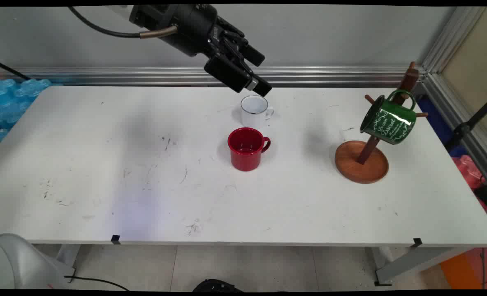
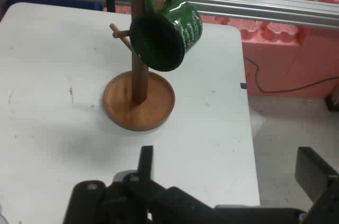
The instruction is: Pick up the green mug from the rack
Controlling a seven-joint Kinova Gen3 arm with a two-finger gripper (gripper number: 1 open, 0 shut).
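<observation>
- Red mug (image 1: 246,150) stands nearest the camera, upright near the middle of the worktop (image 1: 103,164), with its mouth up and its handle to the picture's right. Nothing shows inside it.
- White mug (image 1: 255,112) stands just behind the red one, close to it but apart. It is also upright, with its handle to the right.
- The jaws are apart and hold nothing. One finger (image 2: 145,160) rises at the left of the hand view and the other at the far right, with bare worktop between them.
- In the main view the jaws hang tilted above the white mug's far rim. Of all the things on the worktop they are nearest to it, and they seem clear of it.
- The hand view looks across to the stand (image 2: 159,105), not down at the white mug, which does not show there.
- The stand (image 1: 362,164) sits well to the right. It has a round wooden base and a leaning post with pegs.
- Green mug (image 1: 387,121) hangs by its handle from an upper peg, with its mouth tipped towards the hand camera (image 2: 167,33).
- Count: three mugs (one red, one white, one green), one stand and one pair of jaws. Two mugs stand on the worktop and one hangs.
</observation>
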